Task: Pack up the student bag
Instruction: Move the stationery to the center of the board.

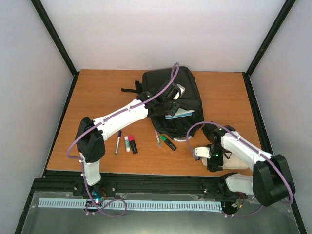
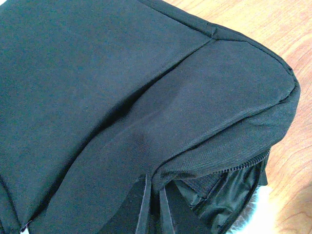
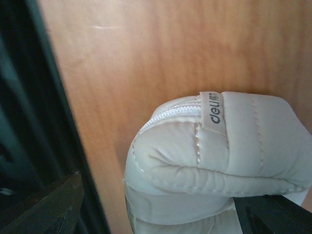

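A wooden table (image 1: 97,92) seen from above, with two white robot arms reaching in from its near edge. The bag (image 1: 161,85), black and soft, lies at the far middle of the table, its straps trailing to the left. The left arm stretches diagonally across to it. The left gripper (image 2: 155,207) is clenched at the lip of the bag, by the zip. From the wrist view it appears to pinch the fabric edge, though the fingers are only partly visible. Beside them the bag gapes, showing its shiny black lining. A flat white and blue item (image 1: 178,114), perhaps a book, rests on the bag's near side. On the table in front of the bag lie a blue pen (image 1: 117,141), a white stick, a black marker with a pink cap (image 1: 127,143), a thin pen (image 1: 157,138) and a green and black highlighter (image 1: 168,143). At the near right, the right gripper (image 3: 156,192) hangs over a cream padded pouch (image 3: 214,146). Its fingers are spread wide, one clear of the pouch, which lies on the table ungripped.
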Robot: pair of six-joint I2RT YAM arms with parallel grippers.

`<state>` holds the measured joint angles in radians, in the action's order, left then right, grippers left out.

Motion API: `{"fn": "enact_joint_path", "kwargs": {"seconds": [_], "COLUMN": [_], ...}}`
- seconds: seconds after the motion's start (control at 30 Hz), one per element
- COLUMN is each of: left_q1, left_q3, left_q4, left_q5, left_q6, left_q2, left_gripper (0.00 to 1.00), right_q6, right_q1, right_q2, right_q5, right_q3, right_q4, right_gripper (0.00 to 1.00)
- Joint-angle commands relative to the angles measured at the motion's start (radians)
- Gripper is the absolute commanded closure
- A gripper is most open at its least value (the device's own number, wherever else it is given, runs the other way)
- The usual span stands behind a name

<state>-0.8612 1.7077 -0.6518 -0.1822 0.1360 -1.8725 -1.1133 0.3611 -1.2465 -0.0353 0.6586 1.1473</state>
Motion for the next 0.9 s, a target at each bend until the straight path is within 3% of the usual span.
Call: {"fn": "enact_joint_path", "kwargs": {"seconds": [0.0,0.13,0.33,0.67,0.87], "left_q1": [-0.004,-0.003,-0.003,-0.003,-0.002], "left_q3": [0.014,0.017,0.015,0.025,0.05], "left_q4": [0.01,0.009,0.009,0.008,-0.004], "left_q5": [0.006,0.008,0.005,0.006,0.007], "left_q6": [0.02,0.02,0.02,0.019,0.016], "left_q2": [0.062,0.062,0.064,0.06,0.037], "left_gripper": [0.99,0.99,0.99,0.99,0.99], "right_q6": [0.016,0.031,0.062,0.111,0.134], "right_q1": [-0.016,-0.02,-0.024,-0.002,0.083], "right_q2": [-0.002,0.002,0.006,0.109,0.177], "right_q5": [0.162,0.229,0.252,0.022,-0.057], "right_q3": [-0.066,-0.08,-0.052,0.102,0.181], "right_q4": [-0.237,-0.355,-0.47,-0.317,-0.246], "right_gripper": [0.13,0.19,0.51,0.81,0.87]}}
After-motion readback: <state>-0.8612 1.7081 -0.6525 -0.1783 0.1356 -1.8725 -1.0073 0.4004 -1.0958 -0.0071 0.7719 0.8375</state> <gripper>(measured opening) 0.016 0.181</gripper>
